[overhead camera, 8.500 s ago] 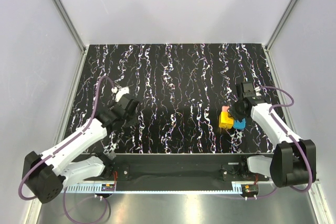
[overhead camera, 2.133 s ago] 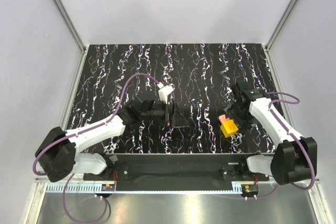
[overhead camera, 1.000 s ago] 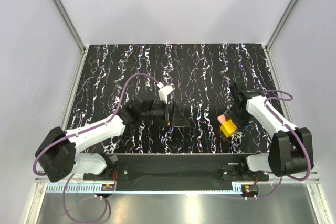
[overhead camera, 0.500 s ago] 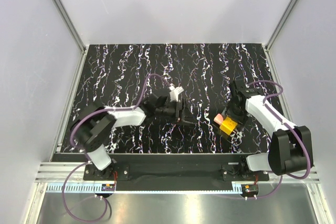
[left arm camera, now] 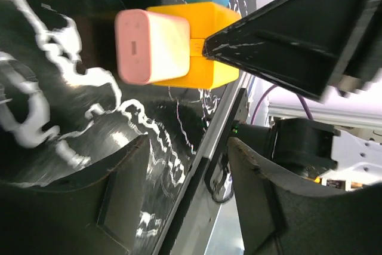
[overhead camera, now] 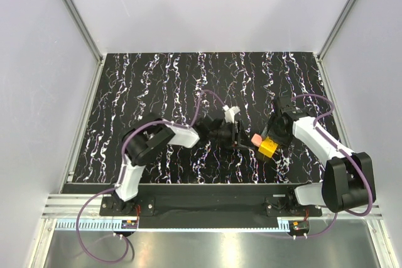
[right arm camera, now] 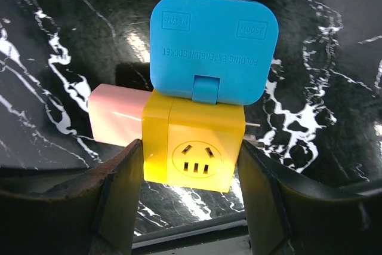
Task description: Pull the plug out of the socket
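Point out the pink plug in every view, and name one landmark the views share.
Top external: pink plug right of centre, just below mid-height.
Left wrist: upper middle, its end face towards the camera.
Right wrist: left of centre, sticking out sideways.
Shared landmark: the yellow socket block it is plugged into.

Black white-veined tabletop [overhead camera: 157, 80], pale grey enclosure walls [overhead camera: 207, 4], aluminium corner posts [overhead camera: 75, 14], metal rail [overhead camera: 207, 225] along near edge
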You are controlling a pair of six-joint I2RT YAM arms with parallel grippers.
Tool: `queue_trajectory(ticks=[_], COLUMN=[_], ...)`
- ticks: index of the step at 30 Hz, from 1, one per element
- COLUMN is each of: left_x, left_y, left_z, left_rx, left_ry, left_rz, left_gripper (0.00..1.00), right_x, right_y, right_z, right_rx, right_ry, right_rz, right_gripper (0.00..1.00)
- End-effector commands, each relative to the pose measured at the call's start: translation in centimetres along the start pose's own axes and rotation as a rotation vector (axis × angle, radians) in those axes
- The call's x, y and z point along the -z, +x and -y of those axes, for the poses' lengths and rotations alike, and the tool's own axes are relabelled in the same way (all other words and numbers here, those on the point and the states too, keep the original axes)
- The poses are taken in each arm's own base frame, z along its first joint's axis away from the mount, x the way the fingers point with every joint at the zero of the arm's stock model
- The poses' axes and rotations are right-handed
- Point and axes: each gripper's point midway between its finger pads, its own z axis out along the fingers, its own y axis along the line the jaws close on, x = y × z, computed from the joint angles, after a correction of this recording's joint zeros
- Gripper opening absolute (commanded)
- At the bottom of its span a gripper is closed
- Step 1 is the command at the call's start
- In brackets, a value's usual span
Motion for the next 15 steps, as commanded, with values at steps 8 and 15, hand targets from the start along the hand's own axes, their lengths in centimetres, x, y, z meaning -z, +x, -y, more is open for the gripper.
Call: queue_trajectory(ticks=[8,15], left_x=[-2.7,-1.8], left_y=[-1.4,-2.4], left_z=[-0.9,-1.3], left_rx=[0.013,0.085], left_ry=[0.042,0.082], left_rz=[0.121,0.19], left_gripper=[0.6,0.55], right_x=[-1.7,-1.7], right_y=[3.1,3.5], right_z=[-0.7,-1.1], right_rx=[0.061,0.067], right_ry=[-0.061,-0.081], right_rz=[-0.116,-0.143], right_gripper=[0.0,0.0])
